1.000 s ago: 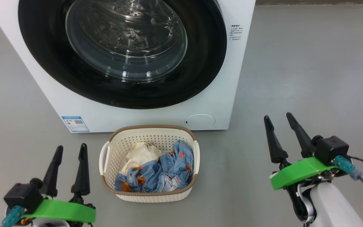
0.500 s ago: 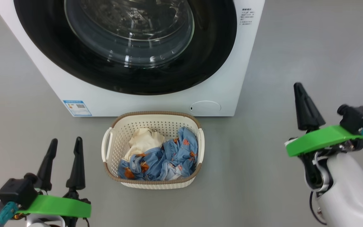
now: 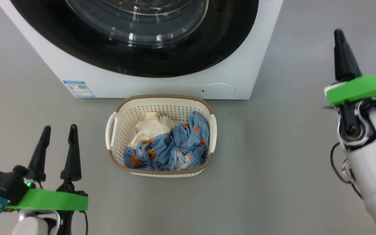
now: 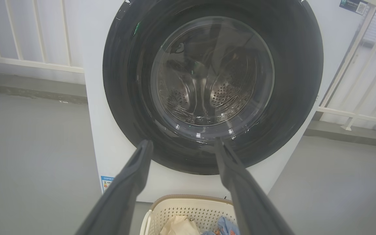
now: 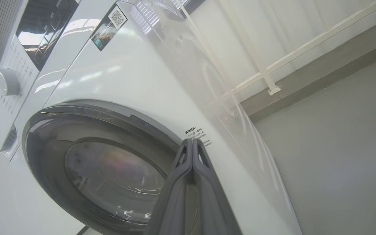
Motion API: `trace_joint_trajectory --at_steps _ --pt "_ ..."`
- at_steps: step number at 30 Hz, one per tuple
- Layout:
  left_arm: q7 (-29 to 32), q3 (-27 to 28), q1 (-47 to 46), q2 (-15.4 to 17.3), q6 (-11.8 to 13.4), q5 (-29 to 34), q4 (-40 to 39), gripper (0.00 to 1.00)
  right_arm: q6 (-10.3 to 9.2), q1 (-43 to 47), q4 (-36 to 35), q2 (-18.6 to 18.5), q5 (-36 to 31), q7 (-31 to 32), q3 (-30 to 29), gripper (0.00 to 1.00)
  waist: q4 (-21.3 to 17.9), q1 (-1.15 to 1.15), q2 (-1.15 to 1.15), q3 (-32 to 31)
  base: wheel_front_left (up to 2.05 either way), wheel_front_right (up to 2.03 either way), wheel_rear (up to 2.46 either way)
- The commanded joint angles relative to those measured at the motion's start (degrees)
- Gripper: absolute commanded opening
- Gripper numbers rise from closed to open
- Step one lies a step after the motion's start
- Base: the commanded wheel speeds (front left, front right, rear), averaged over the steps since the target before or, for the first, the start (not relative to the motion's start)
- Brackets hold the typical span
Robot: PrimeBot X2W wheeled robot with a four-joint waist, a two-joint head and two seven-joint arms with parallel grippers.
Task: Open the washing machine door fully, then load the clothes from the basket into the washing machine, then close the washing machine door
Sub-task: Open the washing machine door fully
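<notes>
Laundry awaits: the washing machine door (image 4: pixel 212 85) faces the robot, closed. The basket (image 3: pixel 162 98) of clothes (image 3: pixel 170 148) sits on the floor just before the washing machine (image 3: pixel 162 85), its long axis along the machine's front. The left pincer (image 3: pixel 60 127) is spread wide and the right pincer (image 3: pixel 338 33) is pinched together, empty. The print on the blue label (image 3: pixel 78 88) is unreadable.

Closed washing machine door (image 4: pixel 212 75), left gripper (image 4: pixel 182 141) jaws spread, basket (image 4: pixel 191 197) below with clothes (image 4: pixel 178 227)
</notes>
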Motion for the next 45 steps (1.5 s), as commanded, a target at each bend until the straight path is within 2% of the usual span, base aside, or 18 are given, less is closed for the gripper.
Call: trace_joint_trajectory --at_steps 1,12,22,35,45 --pt "-0.36 1.88 -2.51 2.07 -0.12 -0.83 -2.0 1.0 0.32 -2.83 -0.8 -0.71 2.71 0.75 1.45 0.0 0.74 -0.01 0.0 1.82 0.0 0.0 0.0" --pt "-0.36 1.64 -4.89 2.66 -0.12 -2.3 -2.58 1.0 0.32 -13.71 0.29 -3.98 16.82 7.32 3.58 0.0 2.91 -0.01 0.0 6.31 0.0 0.0 0.0" --pt "-0.36 1.27 -6.28 2.87 -0.12 -3.36 -3.76 1.0 0.32 -22.22 0.82 -5.56 24.79 15.25 6.61 0.0 3.89 -0.01 0.0 9.45 0.0 0.0 0.0" --pt "-0.36 -0.47 -7.57 3.14 -0.12 -4.3 -5.25 1.0 0.32 -31.33 6.75 -5.86 28.35 21.31 7.92 0.0 5.19 -0.01 0.0 13.42 0.0 0.0 0.0" --pt "-0.36 -1.25 -8.52 2.88 -0.12 -5.33 -5.36 1.0 0.32 -37.29 11.33 -4.6 29.41 25.74 9.42 0.0 6.49 -0.01 0.0 16.07 0.0 0.0 0.0"
